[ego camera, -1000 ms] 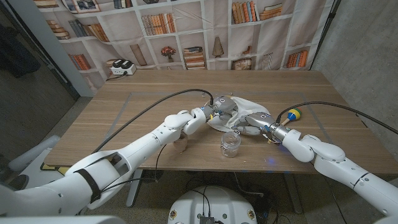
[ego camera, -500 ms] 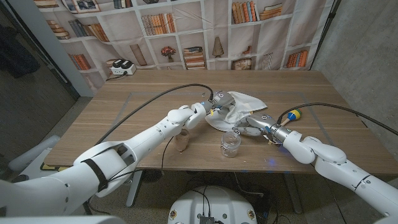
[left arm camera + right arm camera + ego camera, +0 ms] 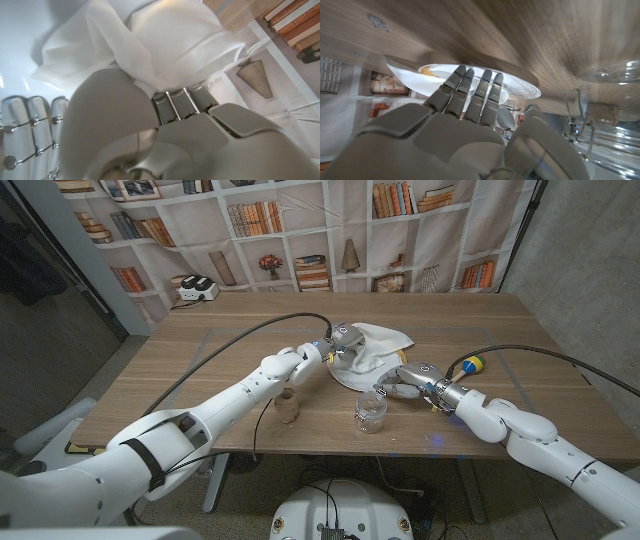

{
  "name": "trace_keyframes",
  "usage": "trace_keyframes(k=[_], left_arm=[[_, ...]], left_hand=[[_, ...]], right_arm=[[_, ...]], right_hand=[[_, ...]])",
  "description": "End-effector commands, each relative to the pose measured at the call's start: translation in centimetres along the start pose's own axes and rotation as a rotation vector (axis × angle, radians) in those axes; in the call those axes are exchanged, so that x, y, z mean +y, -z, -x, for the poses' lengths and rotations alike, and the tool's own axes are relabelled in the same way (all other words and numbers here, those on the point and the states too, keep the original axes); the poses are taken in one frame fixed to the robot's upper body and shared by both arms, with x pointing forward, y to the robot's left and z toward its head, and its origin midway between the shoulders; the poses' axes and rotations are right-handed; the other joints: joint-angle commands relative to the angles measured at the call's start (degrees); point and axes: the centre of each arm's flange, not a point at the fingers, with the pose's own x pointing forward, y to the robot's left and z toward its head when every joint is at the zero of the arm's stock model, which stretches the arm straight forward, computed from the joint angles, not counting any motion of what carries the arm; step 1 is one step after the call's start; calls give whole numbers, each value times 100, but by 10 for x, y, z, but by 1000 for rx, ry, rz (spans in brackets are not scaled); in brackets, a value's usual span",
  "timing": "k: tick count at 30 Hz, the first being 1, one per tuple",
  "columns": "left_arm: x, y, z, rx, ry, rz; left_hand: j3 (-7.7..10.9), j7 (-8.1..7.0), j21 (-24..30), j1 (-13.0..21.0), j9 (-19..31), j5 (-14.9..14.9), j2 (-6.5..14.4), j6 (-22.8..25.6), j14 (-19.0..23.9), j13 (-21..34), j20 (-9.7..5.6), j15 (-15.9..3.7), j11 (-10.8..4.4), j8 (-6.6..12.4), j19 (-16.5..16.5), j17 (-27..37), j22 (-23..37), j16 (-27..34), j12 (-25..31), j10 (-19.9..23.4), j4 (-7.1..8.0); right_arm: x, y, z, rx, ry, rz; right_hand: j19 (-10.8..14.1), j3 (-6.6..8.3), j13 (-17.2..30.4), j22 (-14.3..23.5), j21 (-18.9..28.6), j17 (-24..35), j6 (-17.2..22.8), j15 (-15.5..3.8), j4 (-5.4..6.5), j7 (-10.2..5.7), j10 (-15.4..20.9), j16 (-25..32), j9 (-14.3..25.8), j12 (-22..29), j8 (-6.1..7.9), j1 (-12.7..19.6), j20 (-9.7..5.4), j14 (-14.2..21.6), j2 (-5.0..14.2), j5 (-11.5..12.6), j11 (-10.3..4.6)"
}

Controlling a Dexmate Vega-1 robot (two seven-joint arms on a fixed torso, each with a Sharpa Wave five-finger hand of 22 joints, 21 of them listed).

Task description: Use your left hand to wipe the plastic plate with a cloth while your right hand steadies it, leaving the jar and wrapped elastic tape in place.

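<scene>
Both our hands are on the job: our left hand clutches the cloth on the plastic plate, our right hand pressing its rim with straight fingers. Jar (just beside the right hand) and tape look undisturbed; wiping seems midway.

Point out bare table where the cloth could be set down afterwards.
Bare wood lies left of the brown wrapped elastic tape roll, and along the far edge behind the white plastic plate. Crowded: the middle front, where the clear glass jar, right hand and left hand cluster.
</scene>
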Motion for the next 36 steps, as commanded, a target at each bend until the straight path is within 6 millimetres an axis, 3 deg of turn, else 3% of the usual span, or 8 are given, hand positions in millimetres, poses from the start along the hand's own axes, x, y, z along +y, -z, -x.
trace_keyframes(k=[1, 13, 23, 36], left_arm=[[-2, -7, 24, 6, 7, 47], [8, -34, 35, -43, -42, 138], [1, -54, 18, -73, -55, 195], [-14, -44, -5, -56, -8, 117]], left_hand=[[36, 123, 40, 11, 31, 36, 40, 179, 5, 22, -234, -356, -37, 40, -35, 19, 0, 10, 33, 23, -10], [44, 131, 40, 2, 31, 36, 34, 197, -29, 14, -215, -350, -33, 40, -67, 14, -1, 1, 37, 28, -9], [51, 130, 47, -7, 31, 37, 33, 191, -29, 7, -205, -350, -40, 32, -73, 16, -1, 9, 40, 34, -6], [61, 135, 59, -21, 31, 37, 27, 199, -30, 4, -200, -345, -37, 26, -81, 19, -1, 19, 45, 37, -3]], right_arm=[[-3, 2, -3, -4, 0, 7], [-4, 3, -6, -5, 9, 11], [-4, 3, -7, -7, 17, 8], [-3, 6, -3, 7, 18, 5]], right_hand=[[23, 22, 7, 10, -8, 16, 45, -588, -16, -19, 63, -9, 20, 1, -1, 6, -435, 40, 18, -27, -3], [23, 29, 7, 10, -11, 16, 46, -583, -14, -15, 72, -12, 20, -4, -5, 5, -434, 38, 17, -29, 6], [24, 34, 7, 10, -12, 16, 48, -588, -12, -15, 73, -11, 20, -9, -7, 4, -437, 43, 18, -30, 8], [27, 39, 8, 10, -13, 16, 46, -588, -10, -18, 75, -11, 20, -15, -11, 1, -435, 46, 17, -32, 3]])
